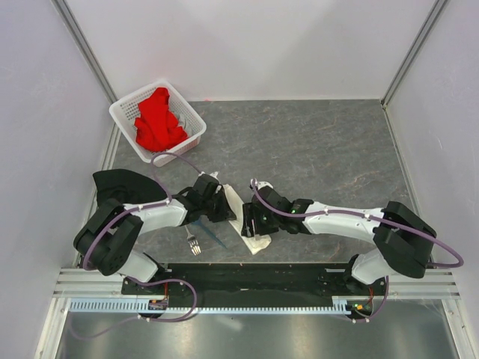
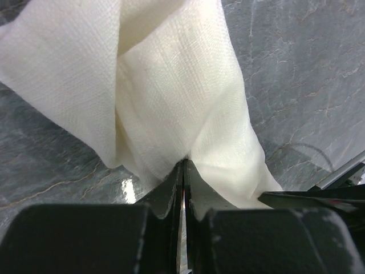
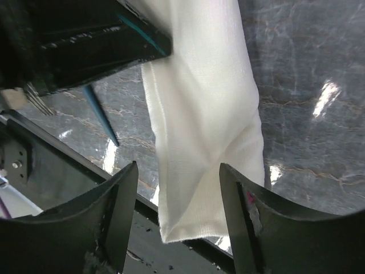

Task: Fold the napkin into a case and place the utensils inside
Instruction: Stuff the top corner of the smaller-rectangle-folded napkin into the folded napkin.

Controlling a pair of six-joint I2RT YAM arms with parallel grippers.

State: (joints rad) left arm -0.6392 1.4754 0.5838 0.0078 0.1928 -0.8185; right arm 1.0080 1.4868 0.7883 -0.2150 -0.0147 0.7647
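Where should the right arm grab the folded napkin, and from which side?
Probably its free near end, from the right, at a slant: the napkin is a narrow strip lying between the open jaws of the right gripper, so they span its width. The left gripper pinches it farther up.

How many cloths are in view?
3. A red cloth in the basket at the far left, a black cloth at the left edge, and the napkin in the near middle. Others may be hidden under the arms.
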